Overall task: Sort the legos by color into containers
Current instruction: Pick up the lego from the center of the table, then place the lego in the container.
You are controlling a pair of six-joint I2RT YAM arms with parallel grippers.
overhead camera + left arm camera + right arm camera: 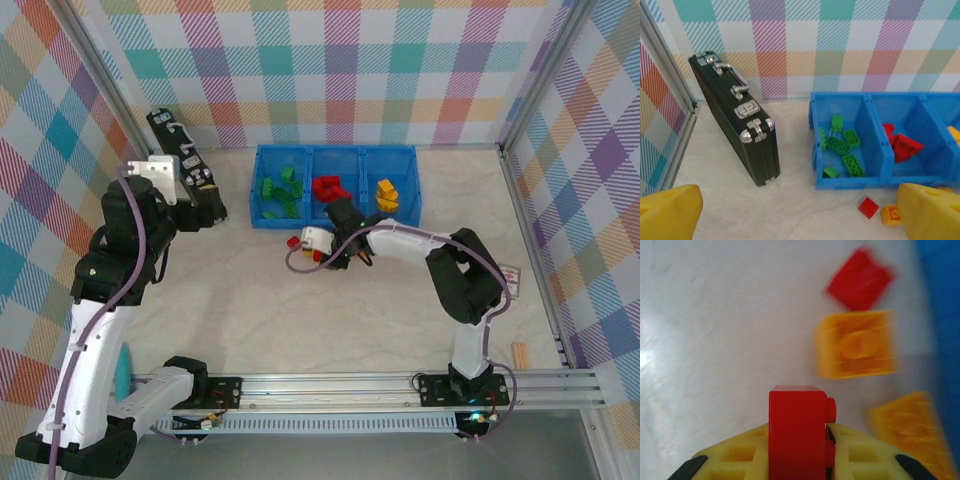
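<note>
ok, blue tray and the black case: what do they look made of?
Blue tray: likely moulded plastic, slight gloss, thin single-colour walls.
Black case: body unclear, matt dark shell; corners, latches, handle look like bright metal.

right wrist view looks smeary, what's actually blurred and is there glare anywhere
Right wrist view: the held red brick is fairly sharp, the loose red brick and orange brick beyond it are smeared, and glare whitens the table at the left edge. Left wrist view: mildly soft, yellow fingertips blurred.
</note>
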